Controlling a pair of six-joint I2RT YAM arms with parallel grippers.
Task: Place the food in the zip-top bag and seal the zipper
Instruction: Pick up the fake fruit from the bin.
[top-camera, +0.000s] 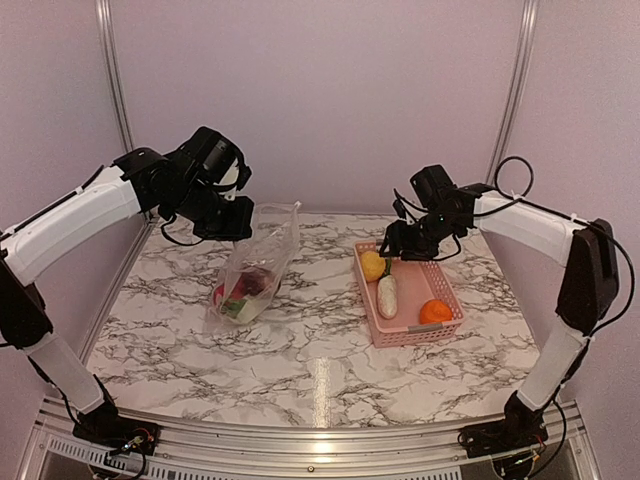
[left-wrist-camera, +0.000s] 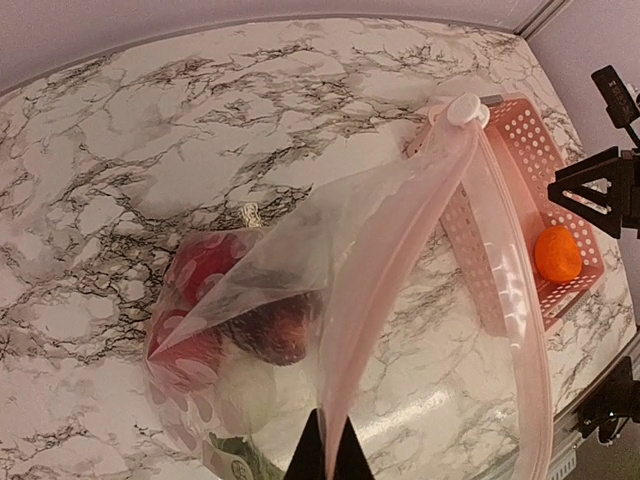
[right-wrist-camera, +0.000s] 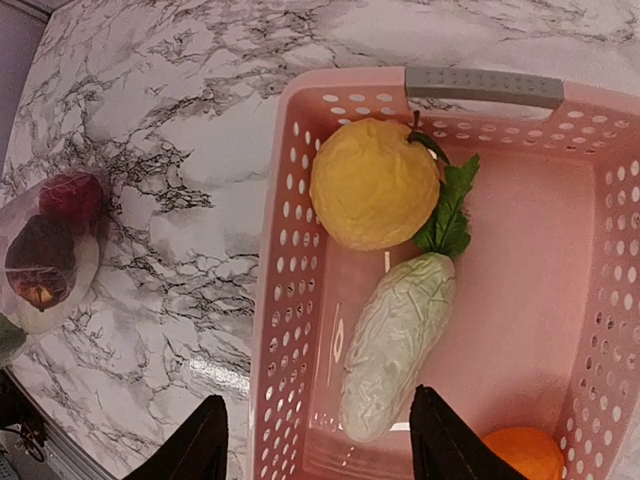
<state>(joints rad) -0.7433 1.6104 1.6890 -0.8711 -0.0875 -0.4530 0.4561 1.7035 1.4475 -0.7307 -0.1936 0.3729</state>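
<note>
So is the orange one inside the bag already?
No, the orange fruit sits in a corner of the pink basket, well apart from the zip-top bag.

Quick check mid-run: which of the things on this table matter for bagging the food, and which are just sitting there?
Job: zip-top bag, zipper, bagged food, yellow fruit, white vegetable, green leaf, orange fruit.
Just there: pink basket, marble table.
</note>
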